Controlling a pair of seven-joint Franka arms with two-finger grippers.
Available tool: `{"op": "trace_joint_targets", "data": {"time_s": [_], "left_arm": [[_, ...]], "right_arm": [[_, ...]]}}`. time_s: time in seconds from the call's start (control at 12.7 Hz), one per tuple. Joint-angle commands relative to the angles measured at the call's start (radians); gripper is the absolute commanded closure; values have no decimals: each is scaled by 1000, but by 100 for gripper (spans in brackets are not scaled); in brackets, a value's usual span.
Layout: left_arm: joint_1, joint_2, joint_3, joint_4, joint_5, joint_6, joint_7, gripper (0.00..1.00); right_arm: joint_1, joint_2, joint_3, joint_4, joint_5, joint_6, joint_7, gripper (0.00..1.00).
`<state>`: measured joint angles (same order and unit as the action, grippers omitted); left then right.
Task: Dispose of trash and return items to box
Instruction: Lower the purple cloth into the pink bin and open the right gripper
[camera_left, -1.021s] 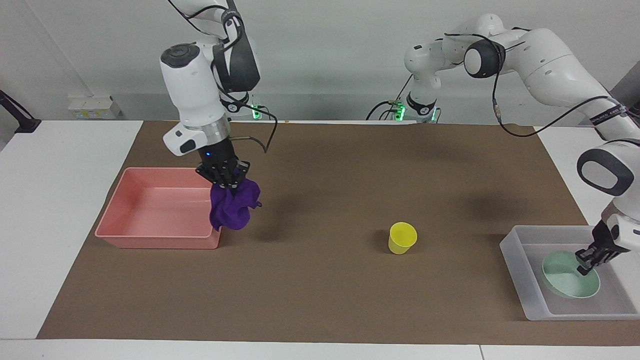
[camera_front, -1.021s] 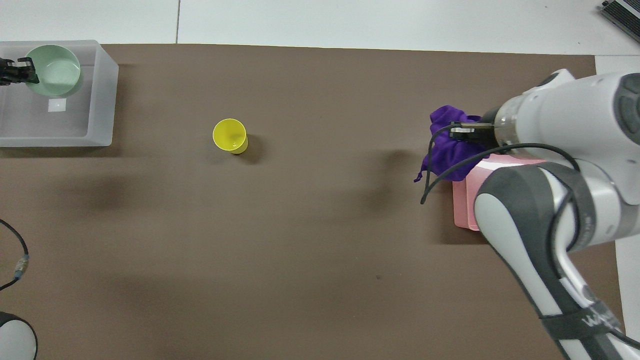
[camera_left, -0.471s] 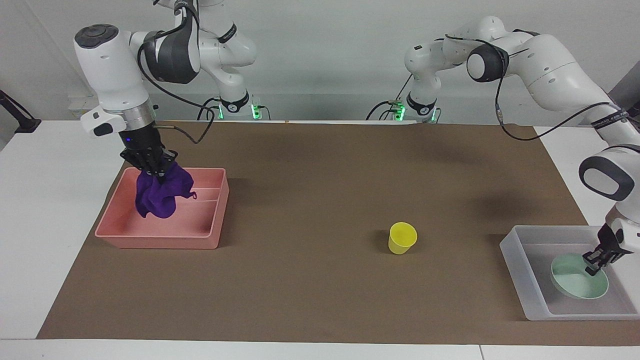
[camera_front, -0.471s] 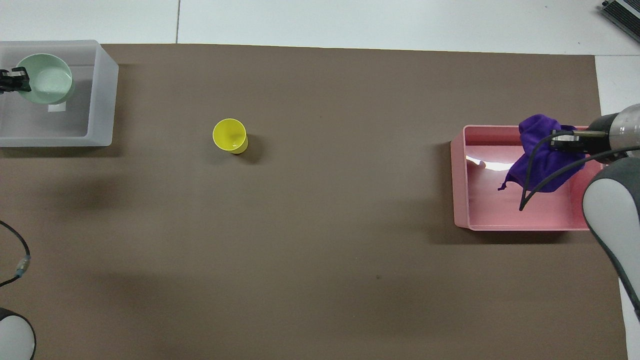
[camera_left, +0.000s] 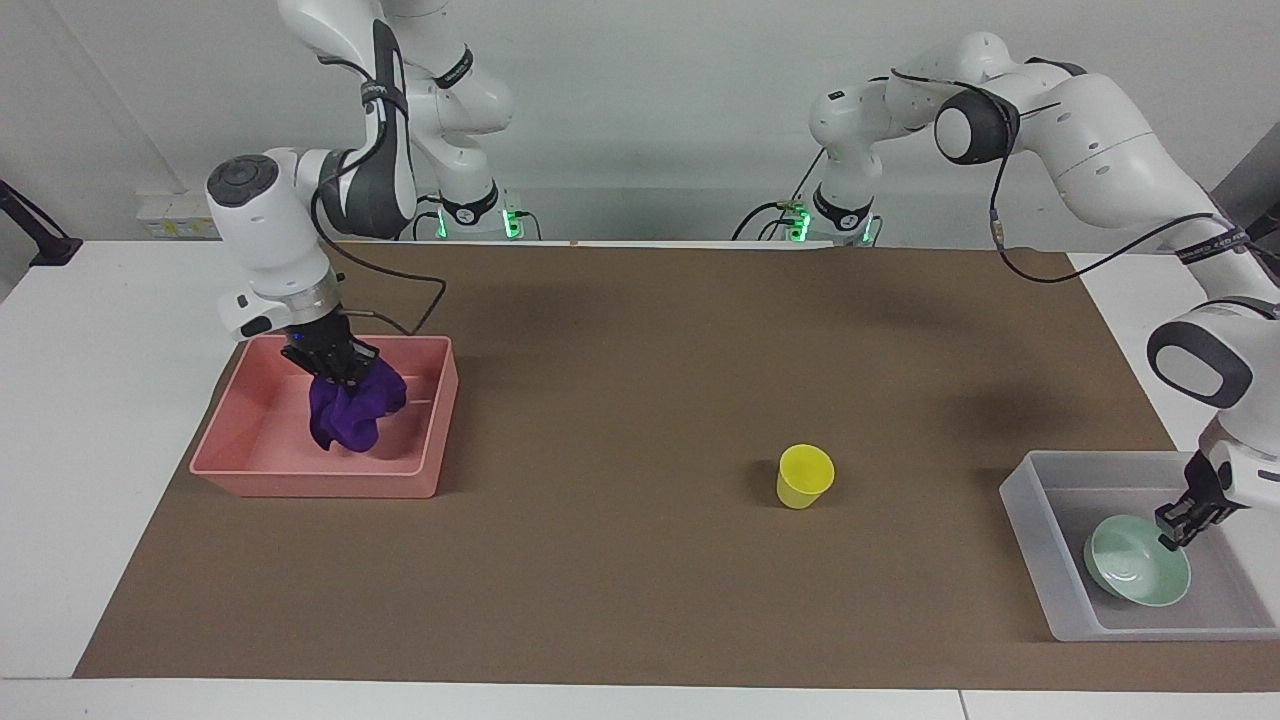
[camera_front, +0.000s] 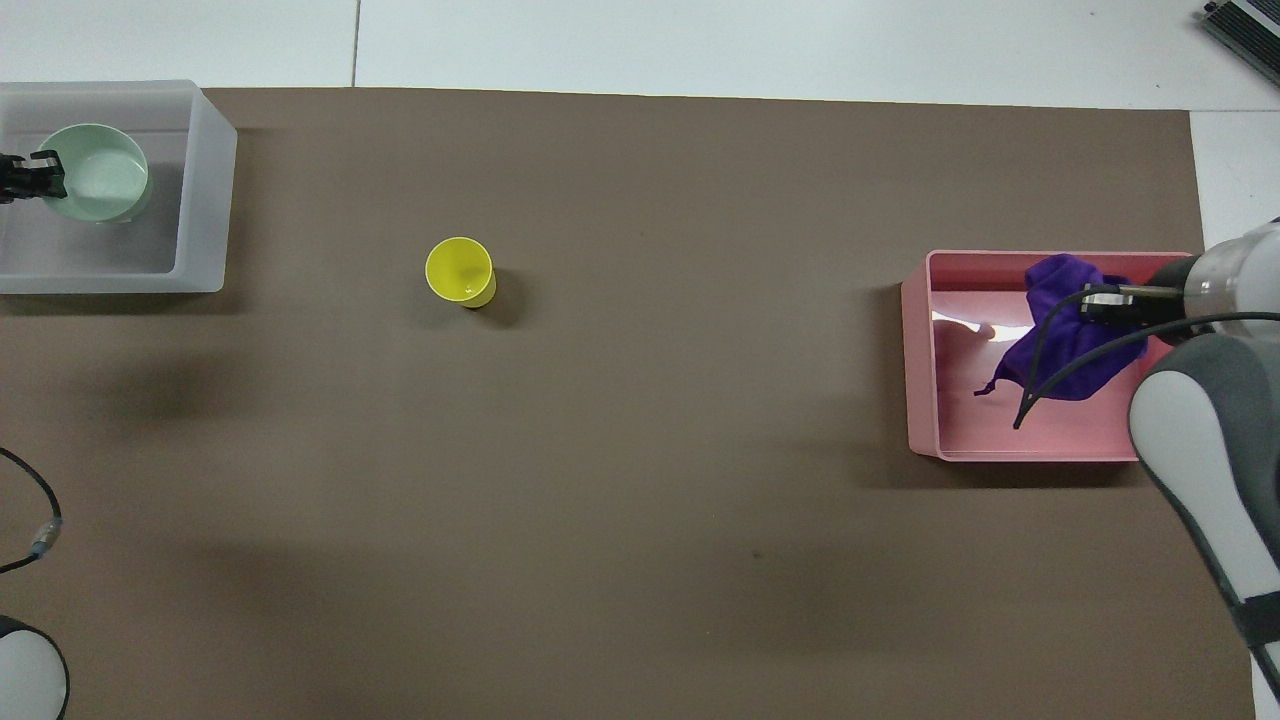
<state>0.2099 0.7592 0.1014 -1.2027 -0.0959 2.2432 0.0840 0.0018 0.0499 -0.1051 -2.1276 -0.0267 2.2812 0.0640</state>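
My right gripper (camera_left: 340, 362) is shut on the purple cloth (camera_left: 350, 418), which hangs low inside the pink tray (camera_left: 310, 484) at the right arm's end of the table. In the overhead view the cloth (camera_front: 1060, 335) lies over the tray (camera_front: 917, 350), under the right gripper (camera_front: 1100, 300). My left gripper (camera_left: 1178, 524) is opening at the rim of the mint-green bowl (camera_left: 1132, 572), which is tilted inside the translucent box (camera_left: 1040, 540). From overhead the bowl (camera_front: 100, 185) is in the box (camera_front: 205, 200), with the left gripper (camera_front: 25, 178) at its rim. The yellow cup (camera_left: 805, 475) (camera_front: 460, 270) stands upright on the mat.
A brown mat (camera_left: 620, 400) covers the table's middle, with white table on either side. A cable (camera_front: 40, 520) hangs from the left arm above the mat's edge.
My right gripper has carried the cloth over the pink tray and lowered it in. My left gripper has lowered the bowl deeper into the box.
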Motion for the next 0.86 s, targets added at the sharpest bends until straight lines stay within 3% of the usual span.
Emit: {"op": "trace_joint_targets", "data": {"time_s": [0.0,0.16,0.24,0.31,0.39,0.63,0.79], "left_arm": [[-18,-56,6,-18,31,-37,57,33],[-49,-113,4,-20,48,-103,91,30],[-79,-153,4,-26,47,-147,108,21],[-114,-190,3,-37,45,-187,108,14],[-150,-228,3,-64,45,-218,106,13],[-263,-337,4,-208,45,-223,96,9],[-338,-359,4,-265,44,-218,70,10]], "right_arm": [[-40,20,13,-57,-15,86,-9,100],[-56,37,13,-57,-15,132,-3,100],[-56,42,15,-58,-15,136,0,100],[-60,50,15,-58,-15,136,-1,57],[-54,50,15,-51,-15,127,2,1],[-42,22,28,-5,-15,53,16,0],[-42,7,80,35,-13,-17,95,0]]}}
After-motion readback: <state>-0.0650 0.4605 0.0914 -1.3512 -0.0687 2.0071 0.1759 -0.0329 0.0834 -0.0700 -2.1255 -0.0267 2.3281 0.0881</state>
